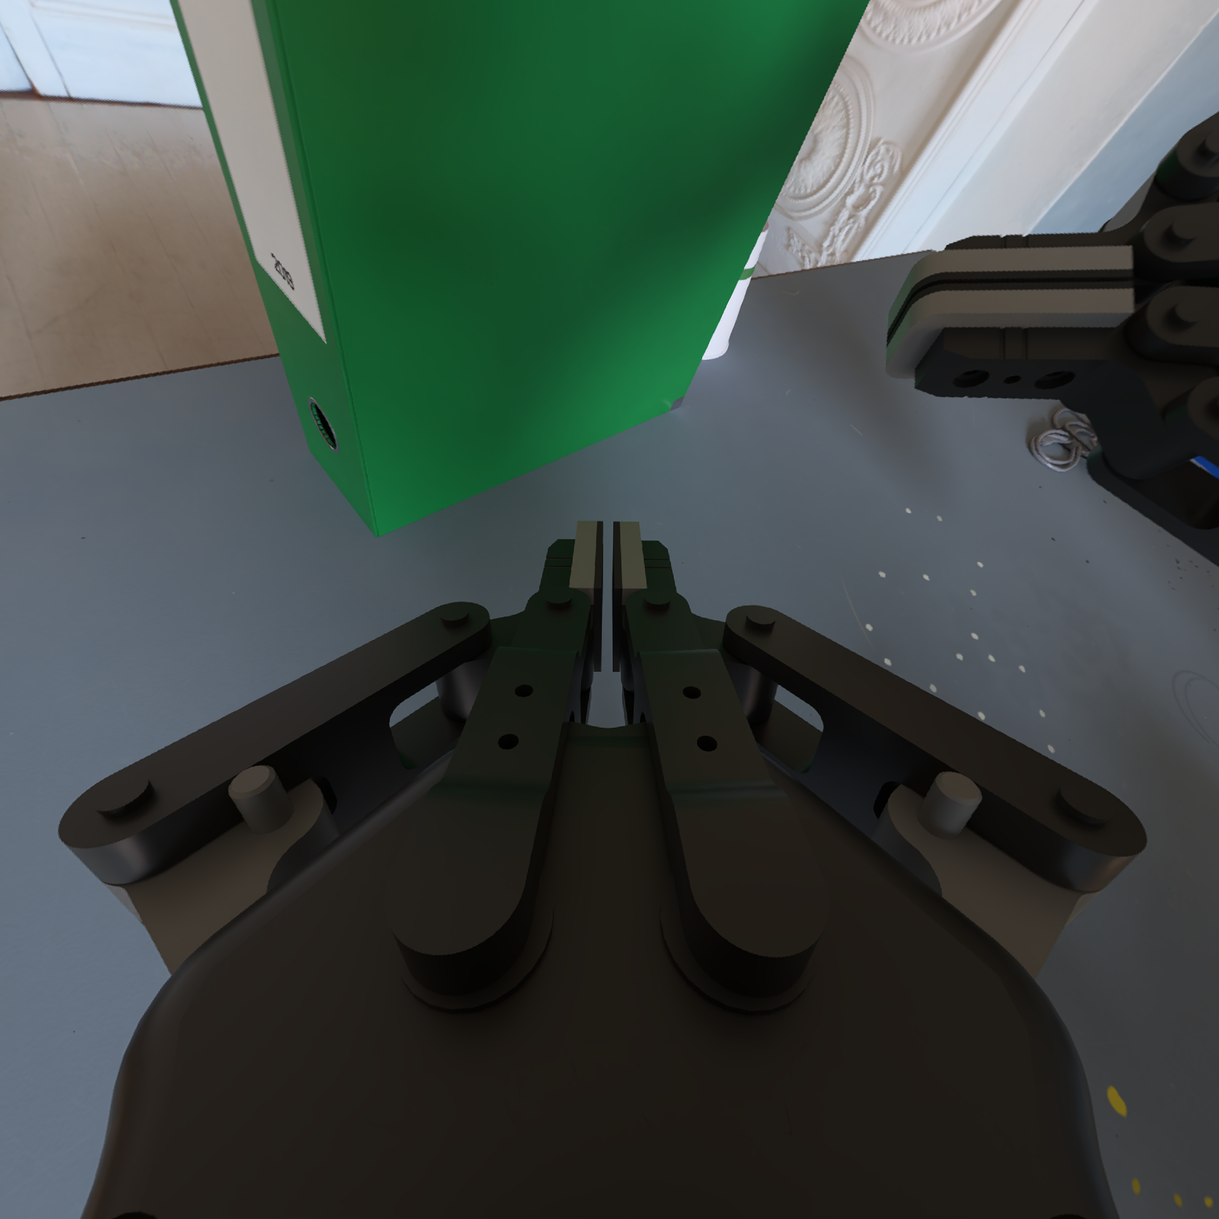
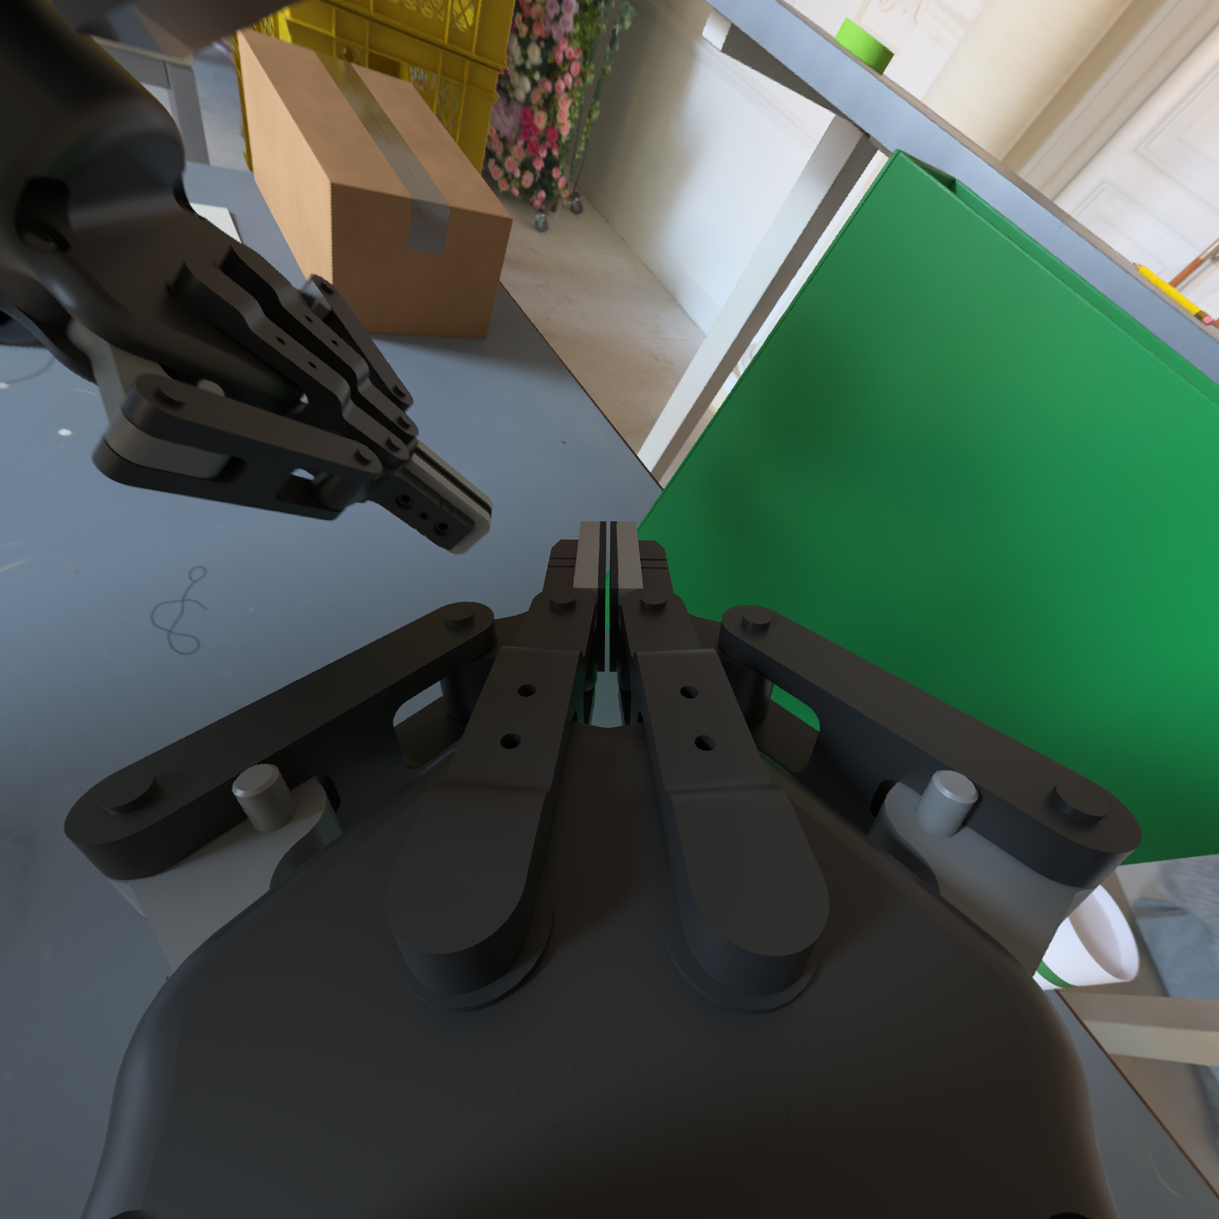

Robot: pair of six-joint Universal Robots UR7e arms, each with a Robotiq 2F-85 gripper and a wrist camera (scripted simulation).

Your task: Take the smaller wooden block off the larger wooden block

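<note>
Your left gripper [image 1: 608, 551] has its two fingers pressed together with only a hairline gap between the pads, and nothing sits between them; it hangs over the grey table [image 1: 198, 593], pointed toward the bottom corner of an upright green binder [image 1: 514, 250] that stands just ahead of it. You can see the binder's white spine label [image 1: 264, 171] and its round finger hole [image 1: 322, 424] low on the spine. A white cup with a green stripe [image 1: 732, 310] peeks out from behind the binder's right edge. To your right in the left wrist view, the right gripper [image 1: 923, 323] comes in sideways, and a small heap of silver paper clips [image 1: 1062, 438] lies on the table just below it. Your right gripper [image 2: 608, 551] is likewise pinched closed on nothing, its tips near the lower edge of the green binder [image 2: 956, 495], which fills the right side of the right wrist view. The left gripper [image 2: 462, 521] appears there at upper left, fingers also together, close to your right fingertips but apart from them. Farther back, a taped cardboard box [image 2: 396, 218] rests on the table, with a yellow crate [image 2: 396, 59] behind it. Neither view shows the smaller wooden block or the larger wooden block, so you cannot tell where they are.
</note>
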